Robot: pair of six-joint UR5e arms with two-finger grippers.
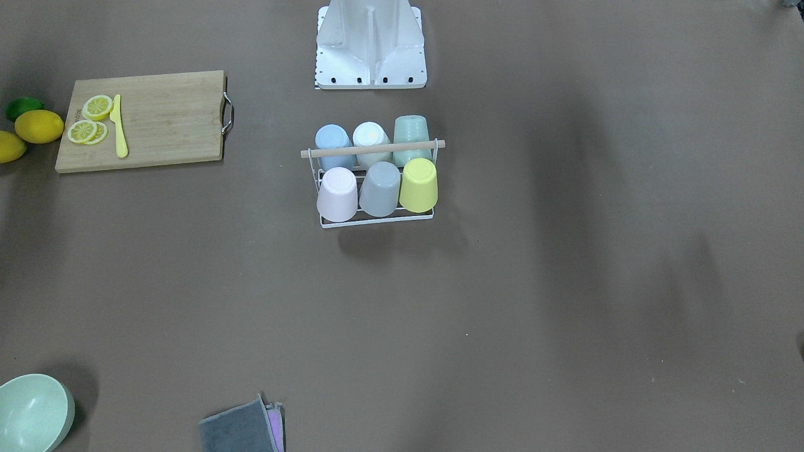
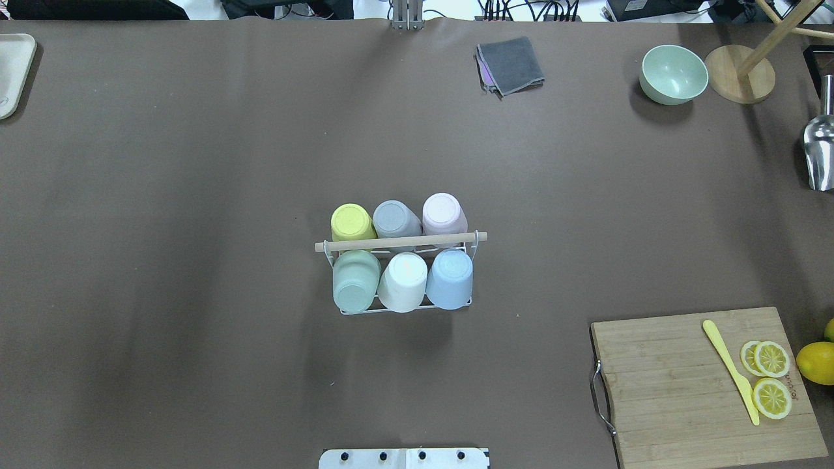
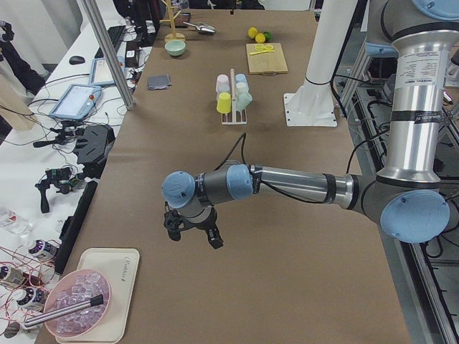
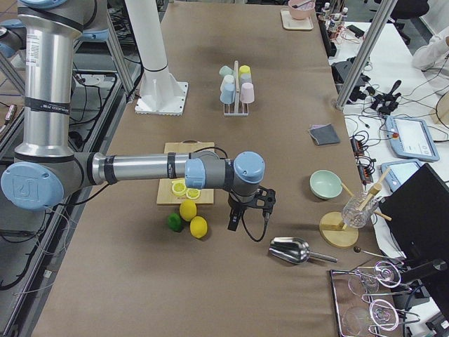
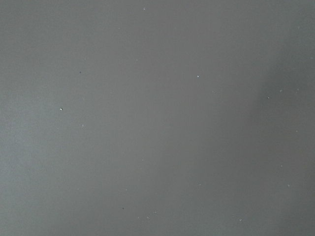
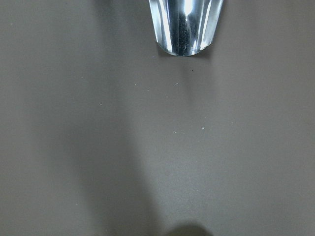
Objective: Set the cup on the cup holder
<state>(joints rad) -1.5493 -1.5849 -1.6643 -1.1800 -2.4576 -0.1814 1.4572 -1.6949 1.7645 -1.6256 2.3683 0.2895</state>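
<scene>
Nearest the left-end camera, the left gripper point(image 3: 192, 239) hangs above the brown table point(image 3: 287, 279); the right gripper point(image 4: 248, 221) hangs beside the lemons point(image 4: 188, 209), near a metal scoop point(image 4: 289, 248). Both claws are wide open, and neither holds anything. The cup holder point(image 2: 399, 242) stands mid-table before the robot base point(image 2: 404, 458), six upturned cups point(image 2: 402, 281) on its prongs
</scene>
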